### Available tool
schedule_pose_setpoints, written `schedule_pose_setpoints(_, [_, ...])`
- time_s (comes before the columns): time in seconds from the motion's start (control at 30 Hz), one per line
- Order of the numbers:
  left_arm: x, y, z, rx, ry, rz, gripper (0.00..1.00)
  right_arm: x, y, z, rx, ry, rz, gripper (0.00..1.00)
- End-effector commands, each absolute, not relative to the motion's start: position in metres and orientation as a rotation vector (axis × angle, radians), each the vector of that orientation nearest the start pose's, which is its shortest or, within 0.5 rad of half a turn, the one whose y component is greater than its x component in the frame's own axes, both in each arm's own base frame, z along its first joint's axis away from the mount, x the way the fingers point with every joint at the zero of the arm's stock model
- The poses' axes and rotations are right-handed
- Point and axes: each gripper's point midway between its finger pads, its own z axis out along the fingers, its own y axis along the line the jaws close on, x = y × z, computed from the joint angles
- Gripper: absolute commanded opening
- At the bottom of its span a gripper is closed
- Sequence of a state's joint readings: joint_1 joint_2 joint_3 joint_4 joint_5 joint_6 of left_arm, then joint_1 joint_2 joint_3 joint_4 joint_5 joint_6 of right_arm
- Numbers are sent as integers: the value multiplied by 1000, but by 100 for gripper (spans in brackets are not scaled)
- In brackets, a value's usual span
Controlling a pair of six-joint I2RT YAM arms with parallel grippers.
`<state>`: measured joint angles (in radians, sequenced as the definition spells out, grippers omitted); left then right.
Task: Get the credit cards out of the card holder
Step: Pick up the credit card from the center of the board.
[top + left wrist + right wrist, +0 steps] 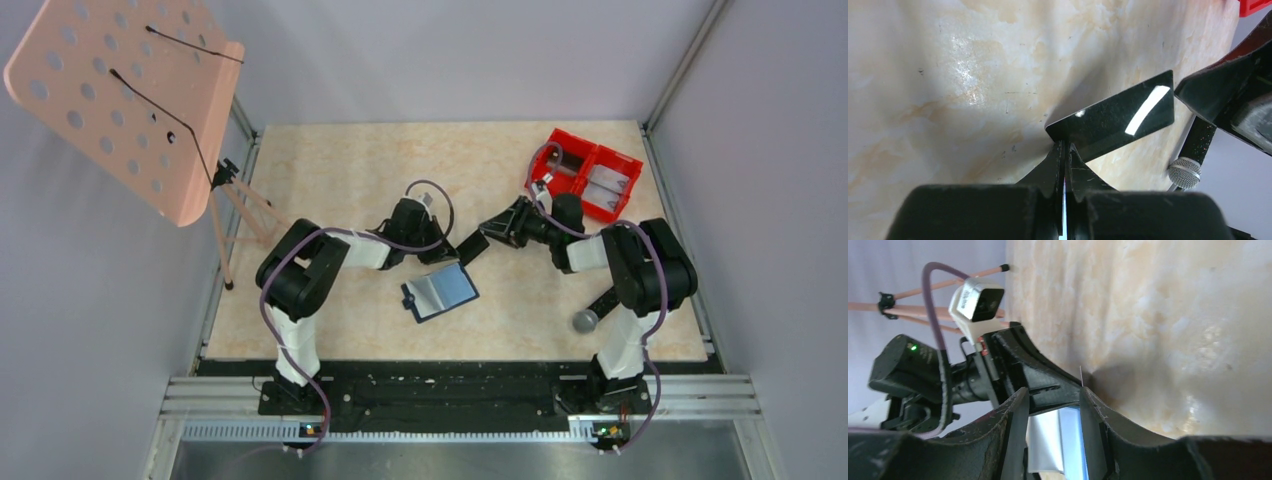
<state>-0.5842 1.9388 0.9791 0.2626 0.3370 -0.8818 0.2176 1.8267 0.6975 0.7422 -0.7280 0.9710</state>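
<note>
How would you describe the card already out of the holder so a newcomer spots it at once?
On the beige table, find the open blue-grey holder near the middle. Just past it, the left hand pinches the card by one edge. It is the only glossy black rectangle there, smaller than the holder.

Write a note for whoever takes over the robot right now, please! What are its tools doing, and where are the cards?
Left tool: shut on one edge of a black credit card, held up off the table.
Right tool: open, at the card's other end, not seeming to grip it.
Card holder: lying open on the table, near the tools.
Done: one card is out.
Left: set this card down; I cannot tell if more cards are inside the holder.
</note>
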Motion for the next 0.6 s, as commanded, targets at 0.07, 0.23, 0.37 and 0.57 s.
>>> schedule_pose_setpoints(0.07, [338, -318, 15, -186, 2476, -1028, 0, 330, 250, 82, 220, 2178, 1666, 41])
schedule_pose_setpoints(0.23, [338, -315, 14, -191, 2465, -1033, 0, 327, 249, 76, 238, 2197, 1653, 41])
schedule_pose_setpoints(0.37, [338, -313, 15, -189, 2459, -1032, 0, 327, 246, 66, 248, 2234, 1582, 40])
schedule_pose_setpoints(0.57, [337, -314, 15, -186, 2459, -1047, 0, 330, 244, 62, 260, 2263, 1518, 37])
